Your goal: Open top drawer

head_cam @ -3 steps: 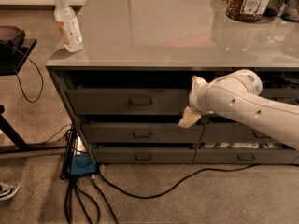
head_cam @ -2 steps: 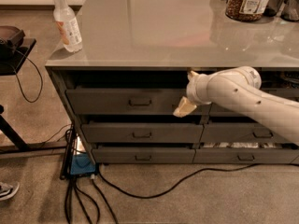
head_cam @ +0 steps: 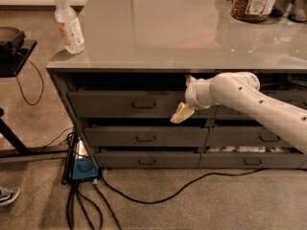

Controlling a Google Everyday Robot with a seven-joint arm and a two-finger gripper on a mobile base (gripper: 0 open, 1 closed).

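The top drawer (head_cam: 120, 104) is the tallest dark grey front in the left stack, just under the grey countertop (head_cam: 158, 37). Its small bar handle (head_cam: 144, 105) sits at the middle of the front. A dark gap shows above the front. My gripper (head_cam: 184, 104) is at the end of the white arm (head_cam: 249, 97), which reaches in from the right. It hangs in front of the right end of the top drawer, to the right of the handle and apart from it. Its tan tip points down and left.
Two shallower drawers (head_cam: 144, 137) lie below, and a second stack (head_cam: 259, 138) lies to the right. A clear bottle (head_cam: 68, 22) and a jar (head_cam: 253, 1) stand on the countertop. A blue box (head_cam: 85, 169) and cables (head_cam: 158, 195) lie on the floor. A black stand (head_cam: 14, 51) is at left.
My gripper has moved left and slightly up along the top drawer's front, closer to the handle. The drawers have not moved.
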